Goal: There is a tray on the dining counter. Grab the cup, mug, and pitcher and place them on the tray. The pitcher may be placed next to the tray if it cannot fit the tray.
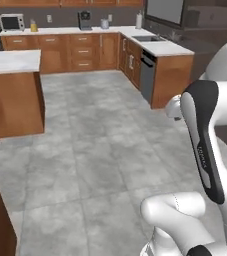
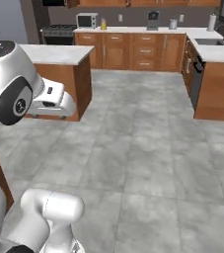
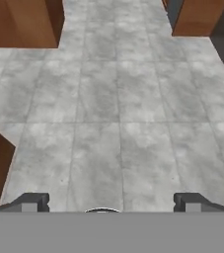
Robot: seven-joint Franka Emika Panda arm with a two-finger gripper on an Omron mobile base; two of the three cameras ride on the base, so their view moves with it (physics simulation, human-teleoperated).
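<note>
Pincer (image 3: 111, 202): fingers spread wide, nothing held, aimed over grey tiled floor (image 3: 118, 113). Pitcher (image 2: 103, 24): orange liquid, seen on far kitchen counter (image 2: 133, 30) beside microwave (image 2: 87, 20). Other task items not discerned.

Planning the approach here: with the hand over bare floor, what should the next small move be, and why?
Probably drive toward the back counter: the hand hangs open and holds nothing above grey floor tiles, while a small yellow-orange item stands beside the microwave, too small to identify.
</note>
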